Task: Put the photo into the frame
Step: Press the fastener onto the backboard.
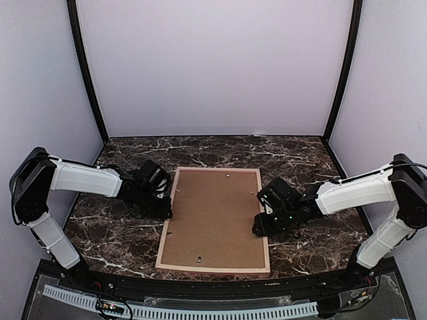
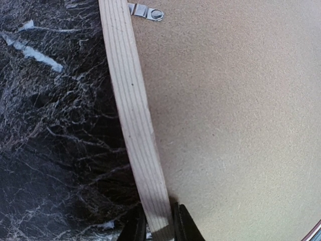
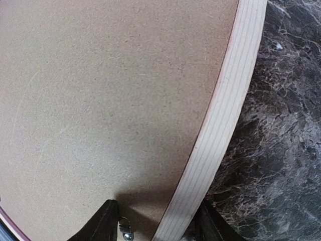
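The frame (image 1: 213, 269) lies face down in the middle of the table, its pale wood back up, with a thin pink-red edge showing. A brown hardboard backing panel (image 1: 215, 217) fills it. The photo is hidden. My left gripper (image 1: 165, 208) is shut on the frame's left rail (image 2: 133, 115), one finger on each side of it (image 2: 159, 228). My right gripper (image 1: 261, 223) is open and straddles the right rail (image 3: 225, 110) with slack on both sides (image 3: 159, 226).
The table is dark marble (image 1: 313, 240). Small metal turn clips sit on the backing panel's edges, one in the left wrist view (image 2: 145, 11) and one by my right inner finger (image 3: 125, 232). Pale walls enclose the back and sides.
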`<state>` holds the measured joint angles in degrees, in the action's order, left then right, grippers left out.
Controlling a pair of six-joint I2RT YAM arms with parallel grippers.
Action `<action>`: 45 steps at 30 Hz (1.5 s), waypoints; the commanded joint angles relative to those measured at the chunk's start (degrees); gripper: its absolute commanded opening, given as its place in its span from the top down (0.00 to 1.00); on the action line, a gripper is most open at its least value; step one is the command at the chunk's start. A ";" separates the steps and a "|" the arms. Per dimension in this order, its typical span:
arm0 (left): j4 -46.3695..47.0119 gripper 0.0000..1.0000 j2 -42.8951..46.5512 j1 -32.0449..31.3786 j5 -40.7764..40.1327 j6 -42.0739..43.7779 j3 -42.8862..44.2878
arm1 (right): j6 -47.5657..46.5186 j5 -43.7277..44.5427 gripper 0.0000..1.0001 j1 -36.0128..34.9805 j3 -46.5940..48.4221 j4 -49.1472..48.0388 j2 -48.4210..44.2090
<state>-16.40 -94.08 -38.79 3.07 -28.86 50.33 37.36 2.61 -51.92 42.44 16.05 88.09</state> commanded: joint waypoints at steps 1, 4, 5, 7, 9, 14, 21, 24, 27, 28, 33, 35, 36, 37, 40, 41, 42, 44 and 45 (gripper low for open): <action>-4.19 0.84 -1.43 0.04 -0.70 3.29 -0.49 | -0.46 1.53 0.49 -0.46 0.19 3.85 1.24; -4.17 0.84 -1.37 0.03 -0.70 3.29 -0.49 | -0.95 1.54 0.51 -0.46 -0.06 4.06 1.37; -4.17 0.84 -1.37 0.03 -0.70 3.24 -0.56 | -1.24 1.47 0.52 -0.46 -0.19 4.15 1.38; -4.20 0.84 -1.37 0.07 -0.76 3.20 -0.62 | -1.82 1.10 0.55 -0.46 -0.37 4.28 1.38; -4.17 0.84 -1.32 0.03 -0.77 3.20 -0.75 | -2.55 0.64 0.59 -0.36 -0.57 4.41 1.18; -4.40 0.84 -1.16 0.04 -1.02 3.20 -0.84 | -4.76 -2.23 0.65 -0.18 -0.93 4.16 0.67; -4.70 0.83 -1.07 0.04 -1.05 3.14 -0.67 | -7.76 -8.10 0.68 0.46 -1.86 4.11 0.19; -4.78 0.83 -0.98 0.05 -1.09 3.07 -0.67 | -9.13 -9.82 0.68 0.76 -2.09 5.07 0.28; -4.89 0.83 -0.92 0.03 -1.18 3.03 -0.69 | -10.45 -11.05 0.68 0.79 -2.09 6.28 0.80; -4.92 0.83 -0.93 0.03 -1.16 3.02 -0.67 | -10.92 -11.56 0.68 0.89 -2.09 6.57 1.04; -5.22 0.83 -0.74 0.04 -1.16 2.95 -0.50 | -12.84 -12.07 0.68 1.13 -2.09 8.52 1.70; -5.32 0.83 -0.62 0.07 -1.12 2.81 -0.49 | -13.44 -12.53 0.69 1.65 -2.24 8.77 1.60; -5.31 0.83 -0.64 0.06 -1.13 2.73 -0.56 | -13.85 -12.85 0.68 1.91 -2.25 8.91 1.47; -5.28 0.84 -0.55 0.04 -1.00 2.66 -0.57 | -14.16 -13.11 0.68 2.10 -2.25 9.11 1.38; -5.11 0.83 -0.29 0.03 -0.73 2.15 -0.79 | -14.90 -14.13 0.67 3.11 -2.29 9.19 0.71; -5.03 0.83 0.00 0.03 -0.71 1.86 -0.94 | -14.96 -14.98 0.66 3.56 -2.40 8.87 0.23; -4.82 0.83 0.25 0.03 -0.72 1.74 -1.07 | -14.84 -15.78 0.64 4.03 -2.44 8.31 -0.38; -4.41 0.83 0.71 0.07 -0.51 1.26 -1.33 | -14.37 -17.46 0.59 5.03 -2.44 7.20 -1.74; -4.24 0.83 0.90 0.05 -0.47 0.85 -1.60 | -13.89 -18.39 0.56 5.37 -2.44 6.20 -2.33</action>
<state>-17.43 -93.95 -38.74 2.35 -29.12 50.61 24.43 -9.28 -47.51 41.89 18.46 87.33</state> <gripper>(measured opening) 0.170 0.399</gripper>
